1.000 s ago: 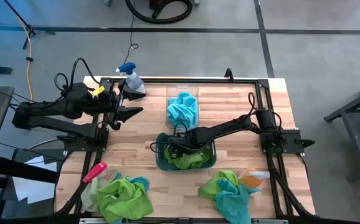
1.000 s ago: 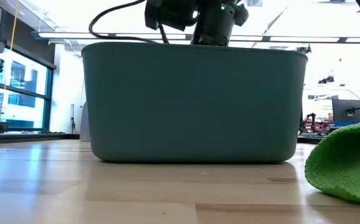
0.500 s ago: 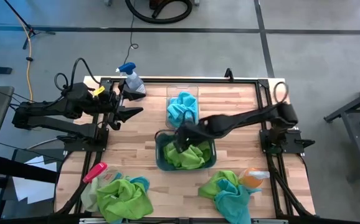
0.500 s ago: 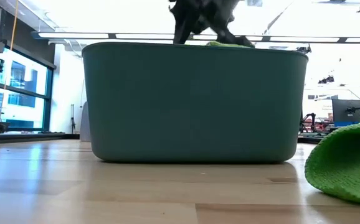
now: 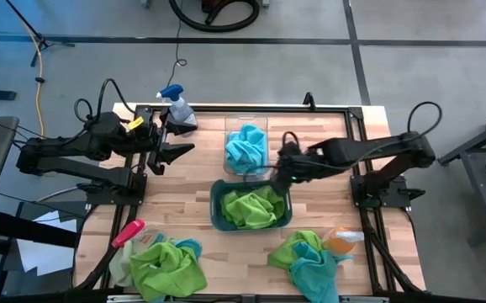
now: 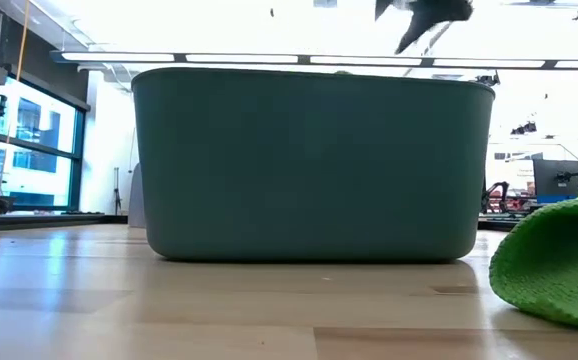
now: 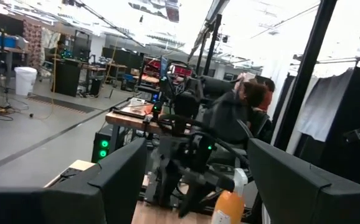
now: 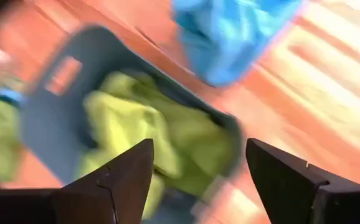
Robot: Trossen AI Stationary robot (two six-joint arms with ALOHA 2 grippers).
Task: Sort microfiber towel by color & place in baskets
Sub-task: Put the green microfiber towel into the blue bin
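The dark teal basket (image 5: 251, 208) sits mid-table with lime green towels (image 5: 251, 204) inside; it fills the low view (image 6: 309, 165). The clear narrow basket (image 5: 246, 145) behind it holds turquoise towels (image 5: 247, 147). Mixed green and turquoise piles lie at the near left (image 5: 167, 263) and near right (image 5: 306, 257). My right gripper (image 5: 283, 177) hangs open and empty above the teal basket's far right corner; its wrist view shows the green towels (image 8: 155, 140) below. My left gripper (image 5: 180, 151) waits open near the table's far left.
A spray bottle with a blue trigger (image 5: 176, 108) stands at the far left by the left arm. A pink-handled brush (image 5: 128, 233) lies near the left pile. An orange object (image 5: 340, 242) rests beside the right pile. Bare wood shows between the baskets and the piles.
My right gripper has risen out of the teal basket and drawn back toward the table's right and far side, leaving the green towel lying in the basket. The arm has folded back toward its base. In the low view it has moved up and right, clear of the rim.
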